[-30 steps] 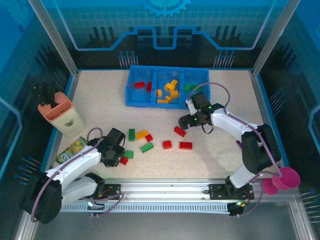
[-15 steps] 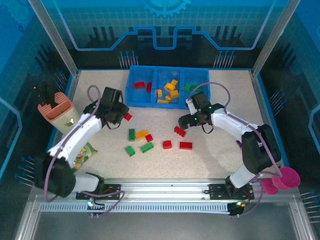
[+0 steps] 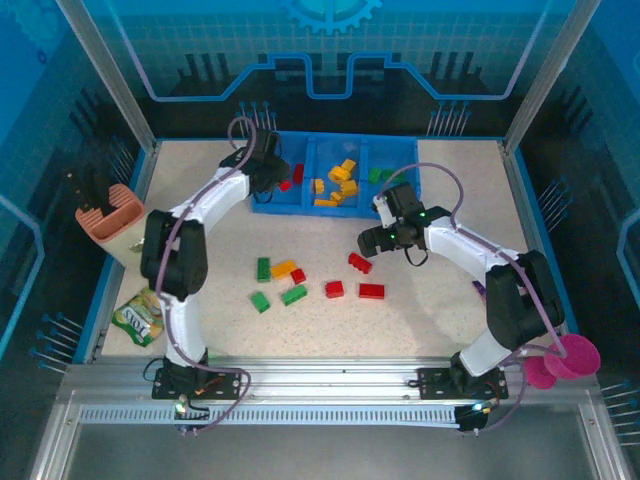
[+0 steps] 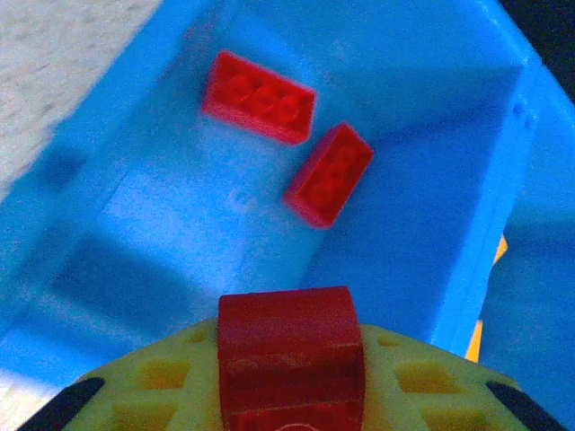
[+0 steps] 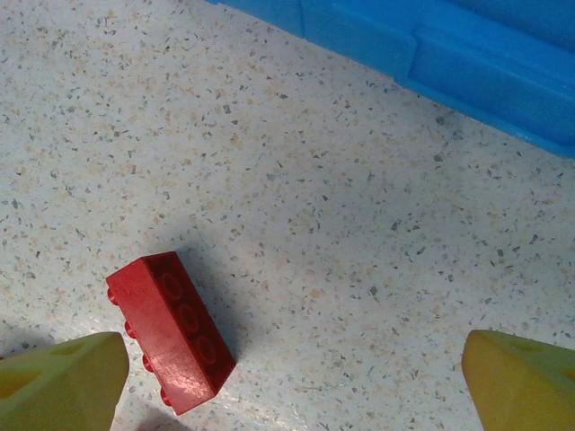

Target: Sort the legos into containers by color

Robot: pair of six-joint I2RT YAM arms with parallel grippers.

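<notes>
A red brick point(image 4: 289, 359) is pinched between the yellow pads point(image 4: 153, 388) of the left gripper point(image 3: 280, 182), whose jaws are closed tight on it above the left compartment of the blue tray point(image 3: 300, 208). Two more red bricks point(image 4: 259, 96) lie loose on that compartment's floor, close together but not touching. The middle compartment holds a cluster of yellow-orange bricks point(image 3: 338, 182) and the right one a few green bricks point(image 3: 378, 175). The tray sits at the far middle of the table. In front of it, unsorted legos are scattered over the centre: green ones point(image 3: 264, 268), an orange one point(image 3: 283, 268) and several red ones point(image 3: 371, 291). The right gripper point(image 3: 372, 243) hovers over one of these, a red block point(image 5: 172, 330) lying flat on its side. Its jaws are spread wide and hold nothing, and the block lies just beside one fingertip point(image 5: 58, 382), off to one side of the gap. The table point(image 3: 430, 310) is a pale speckled stone-look surface with a raised blue border. At its left edge stands a beige-and-pink utensil holder point(image 3: 125, 235), with a crinkly snack packet point(image 3: 140, 318) nearer the front. A magenta cup point(image 3: 575, 357) sits off the right front corner. An aluminium rail point(image 3: 330, 385) carries the arm bases. Metal posts and translucent blue panels with a gear motif enclose the cell.
</notes>
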